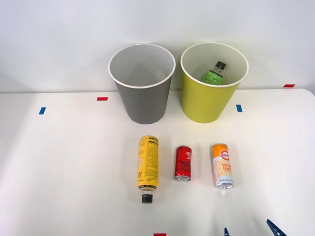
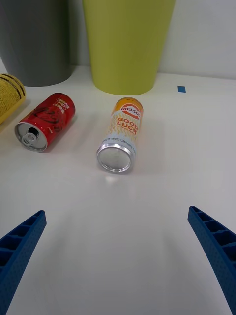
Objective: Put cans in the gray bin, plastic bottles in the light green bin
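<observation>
My pincer (image 2: 118, 261) hangs wide open and empty low over the white desk (image 1: 59, 167), its two blue fingers (image 2: 19, 246) spread apart, just short of the orange-and-white can (image 2: 122, 133).

Two cans lie on their sides on the desk: that orange-and-white one and, beside it, a shorter red can (image 2: 45, 120). Two bottles: a yellow bottle (image 1: 147, 164) with a black cap lies left of the red can, and a green bottle (image 1: 214, 73) sits inside the light green bin (image 1: 209, 101). Two bins stand upright side by side behind the row, the gray bin (image 1: 145, 101) on the left.
</observation>
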Robot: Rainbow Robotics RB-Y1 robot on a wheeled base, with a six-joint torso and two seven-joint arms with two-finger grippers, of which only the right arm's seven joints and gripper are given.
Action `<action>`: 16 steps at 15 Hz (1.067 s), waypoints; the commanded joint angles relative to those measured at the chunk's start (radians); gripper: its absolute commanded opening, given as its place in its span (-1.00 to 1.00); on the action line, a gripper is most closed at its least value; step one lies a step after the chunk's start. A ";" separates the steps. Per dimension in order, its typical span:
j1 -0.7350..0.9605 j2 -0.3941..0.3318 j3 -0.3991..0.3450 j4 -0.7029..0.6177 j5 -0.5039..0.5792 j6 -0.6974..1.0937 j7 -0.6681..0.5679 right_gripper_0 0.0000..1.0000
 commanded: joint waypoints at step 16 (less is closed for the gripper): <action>0.000 0.000 0.000 0.000 0.000 0.000 0.000 1.00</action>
